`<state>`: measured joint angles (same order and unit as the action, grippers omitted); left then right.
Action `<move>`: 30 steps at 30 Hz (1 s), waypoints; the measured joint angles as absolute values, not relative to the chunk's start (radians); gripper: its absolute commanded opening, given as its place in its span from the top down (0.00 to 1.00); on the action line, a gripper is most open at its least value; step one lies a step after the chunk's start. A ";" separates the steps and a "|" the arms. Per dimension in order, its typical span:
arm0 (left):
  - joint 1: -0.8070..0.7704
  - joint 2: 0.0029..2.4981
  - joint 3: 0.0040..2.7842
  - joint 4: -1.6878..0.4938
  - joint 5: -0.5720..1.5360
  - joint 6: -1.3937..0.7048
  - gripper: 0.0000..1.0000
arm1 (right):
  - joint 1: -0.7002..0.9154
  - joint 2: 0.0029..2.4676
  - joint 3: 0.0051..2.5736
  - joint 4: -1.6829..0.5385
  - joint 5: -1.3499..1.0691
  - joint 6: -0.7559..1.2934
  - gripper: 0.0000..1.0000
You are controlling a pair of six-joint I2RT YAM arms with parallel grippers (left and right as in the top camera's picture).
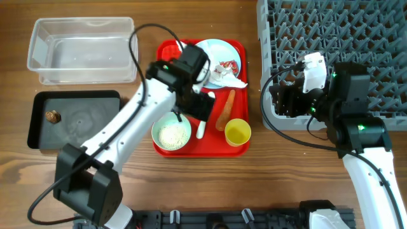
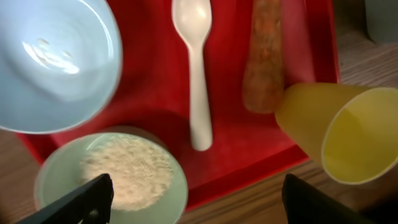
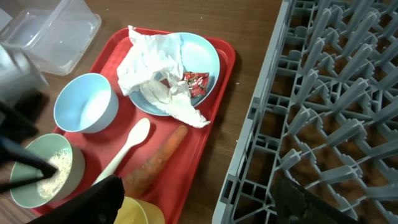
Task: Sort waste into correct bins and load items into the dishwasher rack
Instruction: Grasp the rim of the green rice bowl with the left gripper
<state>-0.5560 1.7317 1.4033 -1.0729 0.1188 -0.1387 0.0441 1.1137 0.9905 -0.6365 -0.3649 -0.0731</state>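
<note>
Hovering just above pale-green bowl (image 2: 53, 177) of white rice (image 2: 127, 171), left tool (image 2: 199, 202) with fingers spread wide, holding nothing. Alongside on red tray (image 2: 236, 149): light-blue bowl (image 2: 50, 62), white spoon (image 2: 196, 68), carrot piece (image 2: 264, 62), yellow cup (image 2: 348, 134) at the corner. Farther along same tray, light-blue plate (image 3: 208, 56) carrying crumpled napkin (image 3: 152, 62) and red-and-white wrapper (image 3: 194, 83). Right tool (image 3: 205, 202) likewise spread and empty, poised at tray-side edge of grey dishwasher rack (image 1: 331, 32). Across the desk (image 1: 191, 184), clear tub (image 1: 79, 48) next to black tray (image 1: 76, 117), small brown lump (image 1: 52, 116) inside the latter
</note>
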 measured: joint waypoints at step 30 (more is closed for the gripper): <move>-0.576 1.728 0.996 -0.702 0.042 -0.369 0.96 | 0.044 1.114 0.991 -0.648 -0.365 -0.073 0.19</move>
